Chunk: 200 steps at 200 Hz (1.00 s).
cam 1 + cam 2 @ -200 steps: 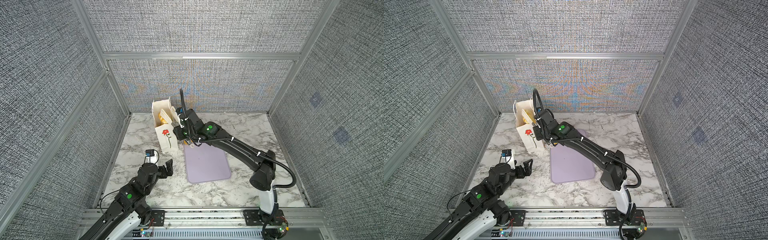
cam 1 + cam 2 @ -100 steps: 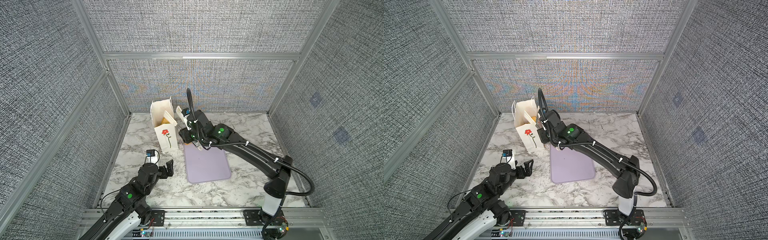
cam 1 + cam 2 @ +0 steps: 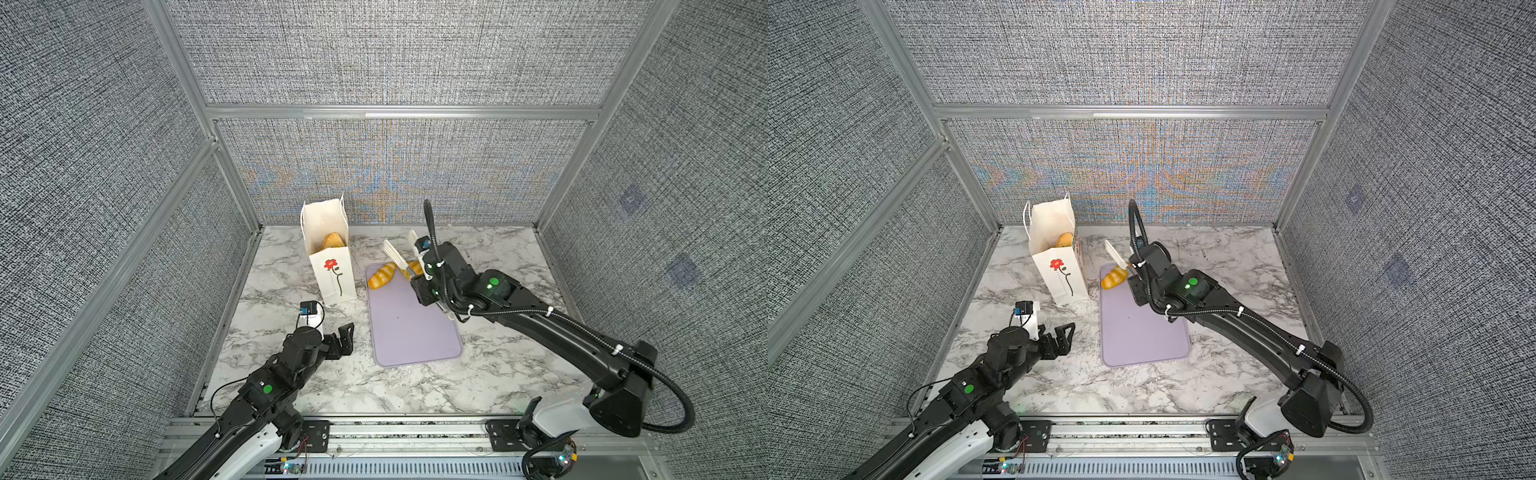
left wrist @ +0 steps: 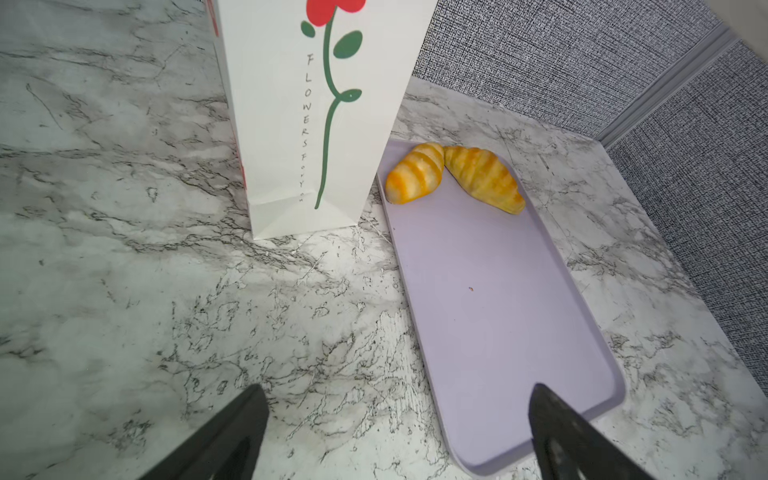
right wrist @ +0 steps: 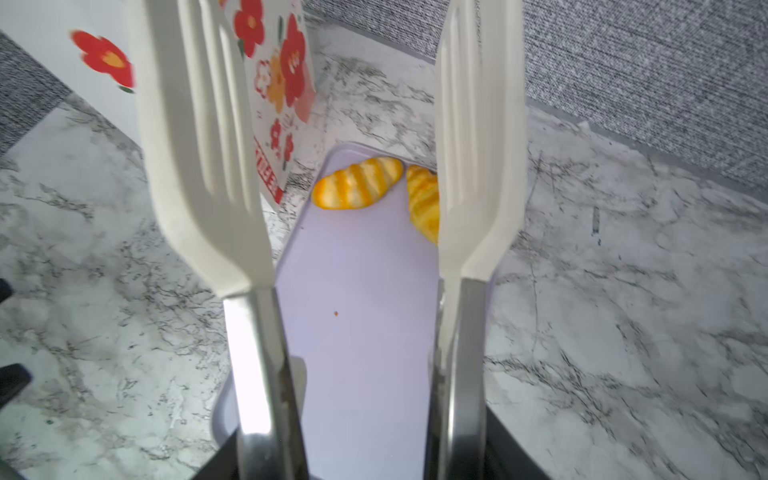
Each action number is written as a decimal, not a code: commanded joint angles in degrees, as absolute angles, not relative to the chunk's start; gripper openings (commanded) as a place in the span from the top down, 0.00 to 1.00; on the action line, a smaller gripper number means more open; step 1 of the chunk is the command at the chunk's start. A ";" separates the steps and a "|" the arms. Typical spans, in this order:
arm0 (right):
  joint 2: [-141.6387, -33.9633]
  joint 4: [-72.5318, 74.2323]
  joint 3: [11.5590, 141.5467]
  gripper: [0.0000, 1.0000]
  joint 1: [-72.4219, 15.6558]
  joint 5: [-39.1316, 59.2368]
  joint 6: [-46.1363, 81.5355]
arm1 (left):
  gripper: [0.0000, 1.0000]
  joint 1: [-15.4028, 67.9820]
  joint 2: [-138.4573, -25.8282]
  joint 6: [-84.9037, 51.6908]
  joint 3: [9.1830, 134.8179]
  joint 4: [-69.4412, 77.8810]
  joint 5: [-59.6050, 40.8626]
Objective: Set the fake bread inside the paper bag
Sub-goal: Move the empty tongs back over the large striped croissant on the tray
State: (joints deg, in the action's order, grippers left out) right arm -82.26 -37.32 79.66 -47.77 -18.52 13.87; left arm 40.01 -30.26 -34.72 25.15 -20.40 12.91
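**Almost packed, and one careless nudge from a spill**

The paper bag [image 3: 332,274] stands upright and open on the marble table [image 3: 511,374], with at least one golden piece [image 3: 334,240] showing inside (whether more lie beneath it cannot be told). The bag is tall, narrow and unsupported. The left gripper [image 3: 340,338] sits well apart from it, jaws spread wide and empty, so a knock from the tool on the way in would likely tip or skid it.

The purple tray [image 3: 411,328] lies just beside the bag, and its far corner is close to the bag's base, which leaves little room to work. The right gripper [image 3: 417,277] clamps a pair of white-bladed tongs [image 3: 393,255]. Their blades stand wide apart above the tray's far end with nothing between them.

Two toy pastries lie there: a striped roll [image 4: 415,174] just beside the bag, and a croissant [image 4: 484,178] touching it tip to tip. Both are glossy, rounded and golden-orange, so I judge a shallow pinch could squirt one out or drag its neighbour along.
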 commanded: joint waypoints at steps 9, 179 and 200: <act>-79.29 -36.85 74.74 0.43 -46.29 -20.24 14.36 | 0.00 40.25 -30.16 -34.86 25.16 -18.57 12.32; -95.56 -36.40 70.29 0.43 -35.42 -16.15 1.74 | 0.01 41.31 -34.29 -36.30 21.11 -15.37 9.87; -97.33 -35.26 71.36 0.42 -33.91 -15.36 -0.14 | 0.01 41.31 -33.93 -36.39 20.85 -15.62 9.59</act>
State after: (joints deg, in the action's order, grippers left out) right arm -96.16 -36.58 70.17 -35.11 -16.21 2.79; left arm 41.28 -34.28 -36.47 21.08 -16.43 10.35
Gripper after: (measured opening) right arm 0.573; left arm 0.993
